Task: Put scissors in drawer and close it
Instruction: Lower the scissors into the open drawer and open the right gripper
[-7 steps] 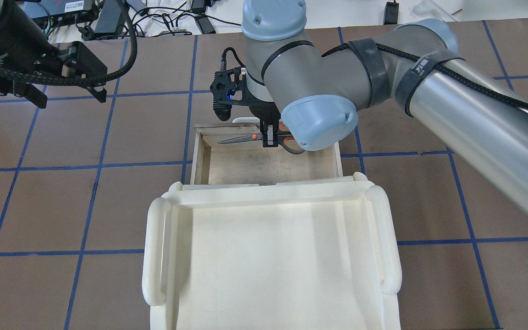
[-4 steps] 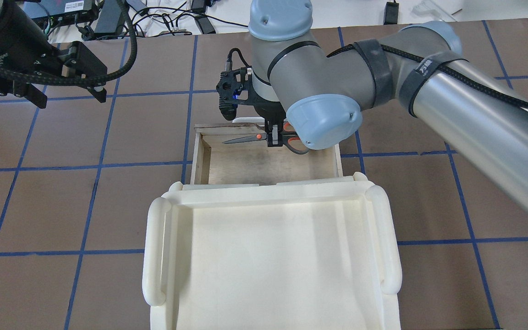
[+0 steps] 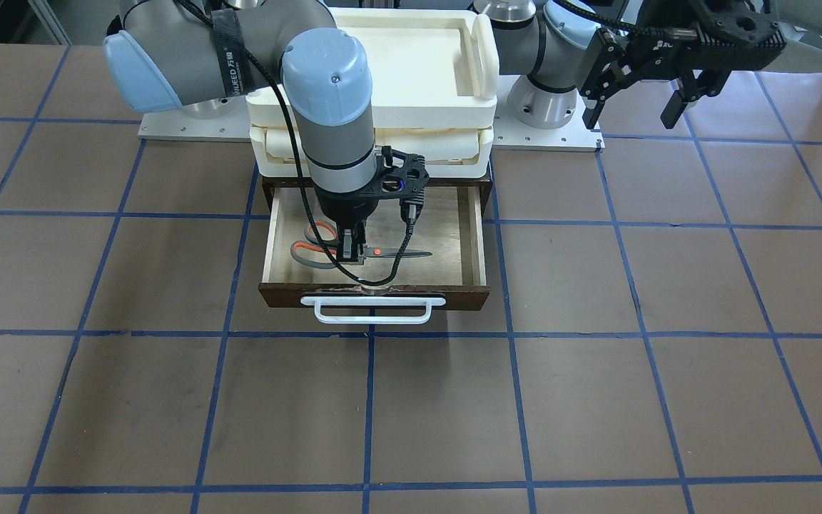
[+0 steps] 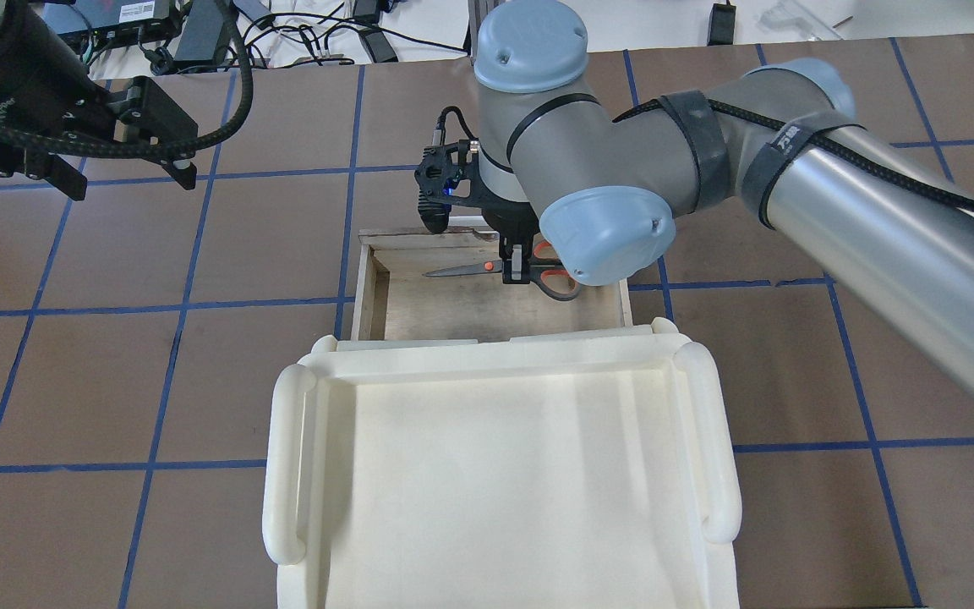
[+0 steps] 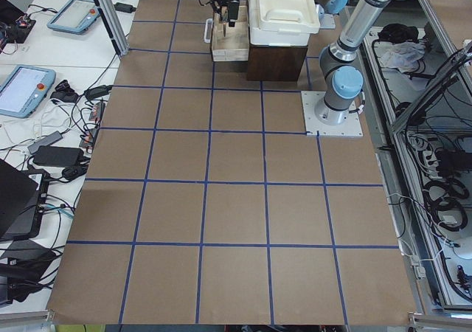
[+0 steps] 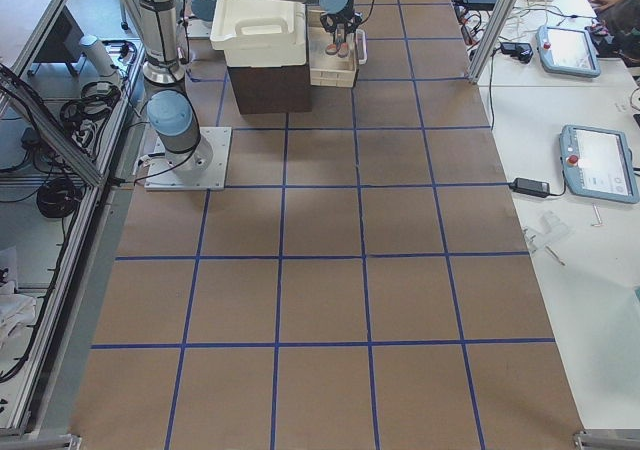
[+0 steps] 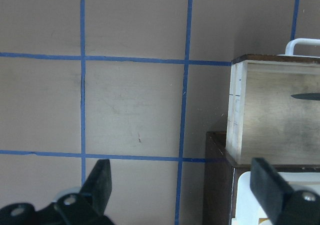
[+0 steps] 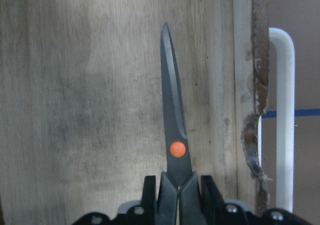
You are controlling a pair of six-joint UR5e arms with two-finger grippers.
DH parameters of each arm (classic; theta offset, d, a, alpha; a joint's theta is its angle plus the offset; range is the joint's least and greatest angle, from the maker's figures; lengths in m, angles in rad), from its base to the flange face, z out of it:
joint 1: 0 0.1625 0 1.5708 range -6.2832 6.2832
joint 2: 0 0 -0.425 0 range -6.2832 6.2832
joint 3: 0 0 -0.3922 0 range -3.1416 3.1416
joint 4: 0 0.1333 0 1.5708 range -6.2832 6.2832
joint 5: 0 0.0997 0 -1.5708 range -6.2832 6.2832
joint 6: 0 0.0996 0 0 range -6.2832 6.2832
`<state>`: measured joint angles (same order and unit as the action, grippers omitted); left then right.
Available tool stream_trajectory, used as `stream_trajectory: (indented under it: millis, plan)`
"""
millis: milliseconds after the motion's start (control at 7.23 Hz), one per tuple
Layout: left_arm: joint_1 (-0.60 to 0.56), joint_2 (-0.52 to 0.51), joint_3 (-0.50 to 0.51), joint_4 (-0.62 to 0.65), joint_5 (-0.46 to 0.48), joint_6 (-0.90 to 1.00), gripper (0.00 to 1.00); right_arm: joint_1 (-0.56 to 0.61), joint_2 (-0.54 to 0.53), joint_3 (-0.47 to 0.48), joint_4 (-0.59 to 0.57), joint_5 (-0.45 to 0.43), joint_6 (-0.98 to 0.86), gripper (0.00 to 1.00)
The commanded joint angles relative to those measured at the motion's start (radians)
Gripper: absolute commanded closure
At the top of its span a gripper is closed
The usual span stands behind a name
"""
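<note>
The scissors [image 4: 463,270] have grey and red-orange loops and closed dark blades. My right gripper [image 4: 517,275] is shut on them just behind the orange pivot, inside the open dark wooden drawer [image 4: 364,288]. The blades lie level and point along the drawer's front wall, near the white bar handle [image 3: 374,309]. In the right wrist view the scissors [image 8: 173,135] run parallel to the chipped front edge [image 8: 252,135]. I cannot tell if they touch the plywood floor. My left gripper [image 4: 128,179] is open and empty, well left of the drawer.
A cream plastic tray unit [image 4: 284,457] sits on top of the dark cabinet above the drawer. The brown table has a blue tape grid. Cables and devices lie beyond the table's far edge [image 4: 199,34].
My right gripper has carried the scissors a little to the right and slightly nearer the tray unit, within the drawer. The left arm has not moved.
</note>
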<state>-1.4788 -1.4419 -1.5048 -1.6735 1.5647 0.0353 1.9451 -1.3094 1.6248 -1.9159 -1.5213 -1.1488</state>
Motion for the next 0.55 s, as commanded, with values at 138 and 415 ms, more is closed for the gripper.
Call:
stream_trajectory:
  millis: [138,415]
  plan:
    - [0.0,0.0,0.0,0.0,0.0,0.0,0.0,0.003,0.009,0.003,-0.002,0.016,-0.006,1.0]
    - [-0.002,0.002,0.0,0.0,0.0,-0.005,0.0,0.003,0.009,0.003,0.015,0.023,-0.011,1.0]
